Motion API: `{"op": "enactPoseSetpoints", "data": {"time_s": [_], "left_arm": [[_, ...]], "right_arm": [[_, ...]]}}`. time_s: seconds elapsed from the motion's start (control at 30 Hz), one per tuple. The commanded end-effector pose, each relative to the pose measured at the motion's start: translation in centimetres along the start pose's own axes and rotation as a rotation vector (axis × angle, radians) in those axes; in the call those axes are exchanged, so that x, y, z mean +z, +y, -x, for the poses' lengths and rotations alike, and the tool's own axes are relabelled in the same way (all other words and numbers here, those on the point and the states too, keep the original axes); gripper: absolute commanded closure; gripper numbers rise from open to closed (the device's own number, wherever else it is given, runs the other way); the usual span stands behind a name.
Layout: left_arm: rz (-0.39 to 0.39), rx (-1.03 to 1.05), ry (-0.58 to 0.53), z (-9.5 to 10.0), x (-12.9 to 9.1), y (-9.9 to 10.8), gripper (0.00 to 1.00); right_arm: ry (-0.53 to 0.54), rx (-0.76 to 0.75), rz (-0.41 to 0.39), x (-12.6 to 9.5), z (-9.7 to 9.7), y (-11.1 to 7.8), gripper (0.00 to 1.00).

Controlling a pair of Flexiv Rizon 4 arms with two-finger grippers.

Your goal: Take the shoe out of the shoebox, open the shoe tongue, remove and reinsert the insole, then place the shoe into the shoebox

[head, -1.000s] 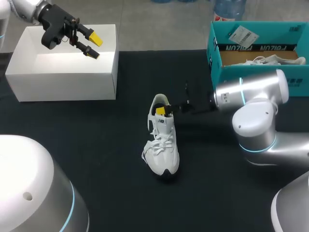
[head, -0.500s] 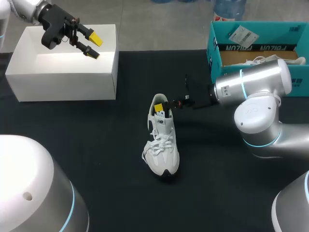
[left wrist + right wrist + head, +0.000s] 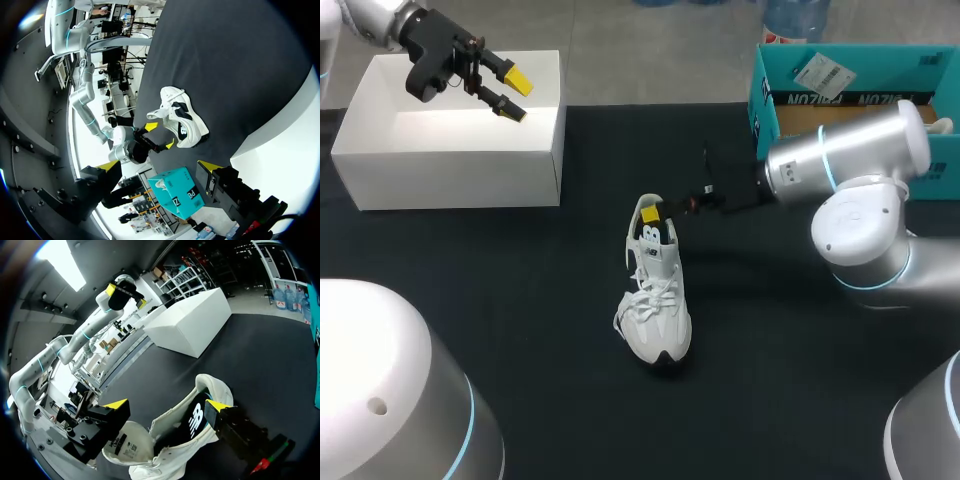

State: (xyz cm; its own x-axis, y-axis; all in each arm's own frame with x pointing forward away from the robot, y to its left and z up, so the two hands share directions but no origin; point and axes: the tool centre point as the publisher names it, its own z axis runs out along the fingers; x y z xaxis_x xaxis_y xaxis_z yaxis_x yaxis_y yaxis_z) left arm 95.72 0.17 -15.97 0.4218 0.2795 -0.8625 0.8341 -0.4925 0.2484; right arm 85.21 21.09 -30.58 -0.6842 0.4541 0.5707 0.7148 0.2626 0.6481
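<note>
My left gripper [image 3: 516,95] hangs above the white box [image 3: 450,150] at the far left corner of the black table [image 3: 520,300], fingers spread, nothing between them, well apart from everything else. The white shoe [image 3: 657,300] is out of its box, upright on its sole near the middle of the table, toe toward me, heel toward the far edge, laces done up. My right gripper [image 3: 670,210] comes in from the right and sits at the heel end of the shoe, one yellow tip over the heel opening in the head view. In the right wrist view its fingers [image 3: 116,404] are spread wide with the shoe's collar and dark inside between and under them. I can't see both tips pressing on it, so I call it not gripping. The teal shoebox [image 3: 850,70] is at the far right, open, partly behind my right arm, with a second white shoe [image 3: 880,125] lying in it
</note>
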Motion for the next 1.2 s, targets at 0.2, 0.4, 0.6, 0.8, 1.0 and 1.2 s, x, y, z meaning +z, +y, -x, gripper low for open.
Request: {"op": "enactPoseSetpoints", "data": {"time_s": [0.2, 0.4, 0.6, 0.8, 1.0, 1.2], "left_arm": [[-0.002, 0.000, 0.004, 0.1, 0.0, 0.0, 0.00], [-0.002, 0.000, 0.004, 0.1, 0.0, 0.0, 0.00], [-0.002, 0.000, 0.004, 0.1, 0.0, 0.0, 0.00], [-0.002, 0.000, 0.004, 0.1, 0.0, 0.0, 0.00], [-0.002, 0.000, 0.004, 0.1, 0.0, 0.0, 0.00], [-0.002, 0.000, 0.004, 0.1, 0.0, 0.0, 0.00]], "right_arm": [[-0.041, 0.046, 0.005, -0.8, -0.5, 0.9, 0.63], [-0.084, 0.151, 0.005, -1.0, -0.7, 1.5, 1.00], [-0.129, 0.223, -0.036, -1.1, -1.1, 2.0, 1.00], [-0.141, 0.240, -0.032, -1.4, -1.2, 2.2, 1.00], [-0.141, 0.240, -0.032, -1.4, -1.2, 2.2, 1.00], [-0.141, 0.240, -0.032, -1.4, -1.2, 2.2, 1.00]]}}
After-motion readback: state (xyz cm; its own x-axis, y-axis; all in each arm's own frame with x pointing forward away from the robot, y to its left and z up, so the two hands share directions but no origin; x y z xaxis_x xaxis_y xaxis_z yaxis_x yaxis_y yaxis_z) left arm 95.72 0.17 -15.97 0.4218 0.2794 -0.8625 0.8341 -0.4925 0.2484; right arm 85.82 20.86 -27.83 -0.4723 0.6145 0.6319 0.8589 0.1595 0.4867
